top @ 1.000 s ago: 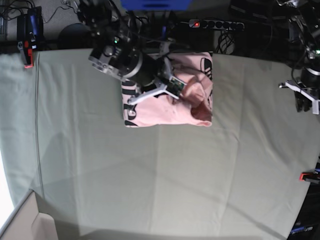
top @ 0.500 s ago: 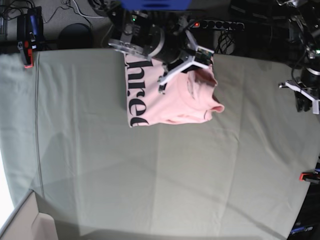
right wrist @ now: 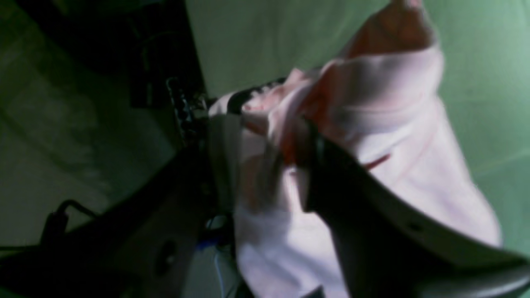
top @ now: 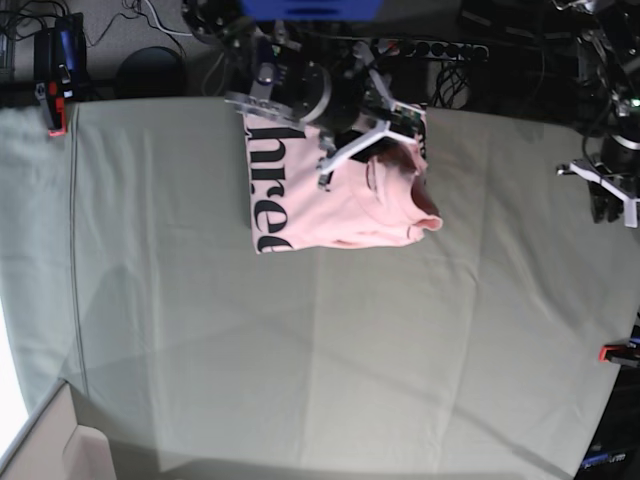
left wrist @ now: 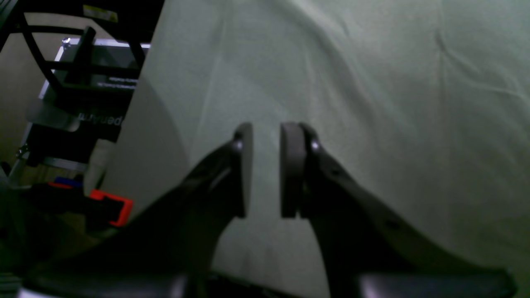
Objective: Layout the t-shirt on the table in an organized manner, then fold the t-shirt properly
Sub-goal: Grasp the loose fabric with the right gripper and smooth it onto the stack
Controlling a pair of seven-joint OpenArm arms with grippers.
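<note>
two layers of soft, floppy t-shirt [top: 335, 195] bunch below the right gripper [right wrist: 265, 165], jaws spread above cloth. better grab a hem edge. left gripper [left wrist: 265, 169] slightly parted, empty, over the table [top: 350, 350].

Red clamp [top: 617, 352], power strip [top: 432, 48]

T-shirt [top: 330, 190] folded, lying on worktop [top: 330, 350] near far edge, centre-left in base view. Right gripper [top: 372, 128] above its far right part. Left gripper [top: 610, 195] well apart, over worktop's right edge.
</note>
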